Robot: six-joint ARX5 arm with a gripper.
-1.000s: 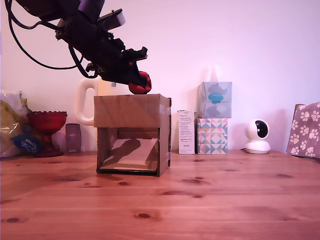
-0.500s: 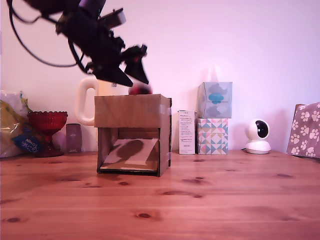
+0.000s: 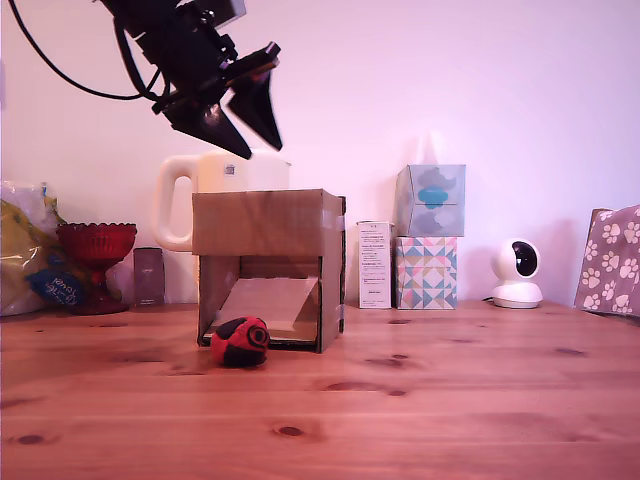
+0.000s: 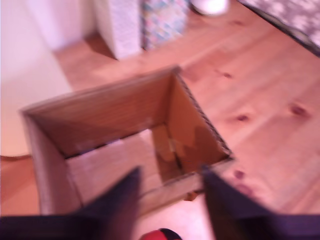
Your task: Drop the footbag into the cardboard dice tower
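one change above all: the footbag [image 3: 239,342] has left the claw, gone through the box, and now lies on the table.
table [image 3: 450,400]: pine boards, carrying everything; nothing on it looks shifted apart from the ball.
cardboard dice tower [image 3: 268,222]: upright in the same spot as before, solid panel above, opening below, sloped ramp [image 3: 268,302] bare inside. the wrist view looks at a slant into its open top [image 4: 125,125] and finds it empty.
gripper [image 3: 245,110]: earlier it was clamped on the ball just over the box's top edge; then the fingers were parting with the ball slipping behind the rim. now it stands spread wide and empty, lifted well clear above the box toward the exterior view's left.
footbag: red and black, resting on the wood just in front of the lower opening, toward that opening's left corner in the exterior view, touching or nearly touching the front lip. a sliver of it also shows at the wrist picture's edge [image 4: 159,234].
meaning for the task: the drop looks done, in at the top and out by the ramp. what remains, by my reading, is only for the arm to draw away.
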